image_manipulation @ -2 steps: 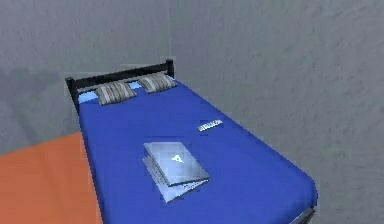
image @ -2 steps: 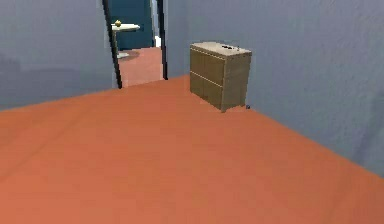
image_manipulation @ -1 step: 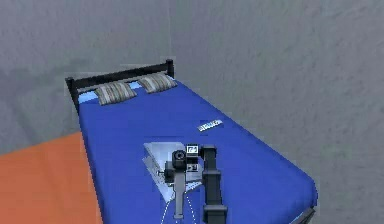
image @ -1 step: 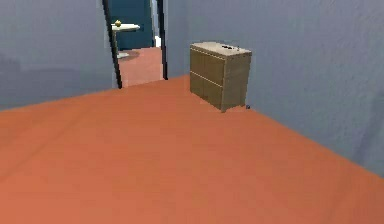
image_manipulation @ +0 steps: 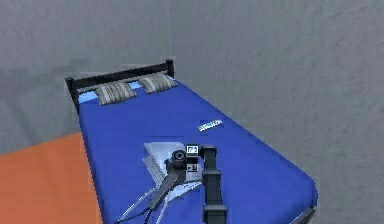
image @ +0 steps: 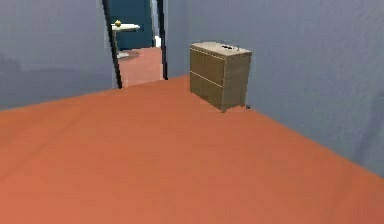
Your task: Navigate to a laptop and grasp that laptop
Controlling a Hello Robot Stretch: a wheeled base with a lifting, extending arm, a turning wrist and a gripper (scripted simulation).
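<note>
1. Claw (image_manipulation: 140, 208) sits at the end of the dark arm (image_manipulation: 212, 195), low in the arm side view. It hangs over the near part of the bed (image_manipulation: 150, 115).
2. Its two thin fingers (image_manipulation: 155, 195) point down toward the arm side view's left.
3. Whether the claw has hold of anything cannot be told, because a thing lies on the bed right behind it.
4. That thing is the laptop (image_manipulation: 158, 160). It is flat and grey, and it lies on the blue cover just by the claw and the two small white squares (image_manipulation: 192, 152) on the arm.
5. A small blue and white thing (image_manipulation: 208, 126) lies on the bed a bit past the laptop.
6. The bed has a dark headboard (image_manipulation: 110, 78) and two striped pillows (image_manipulation: 135, 90) at the far end.
7. The bed stands in a corner with grey walls (image_manipulation: 280, 60) behind it and along its far side.
8. An orange floor (image: 150, 160) shows in the forward view, and again beside the bed in the arm side view.
9. In the forward view a brown dresser (image: 220, 72) with two drawers stands against the wall.
10. Left of the dresser is a doorway (image: 135, 40) with a dark frame. Through it a white table (image: 128, 30) can be seen in front of a dark blue wall.
</note>
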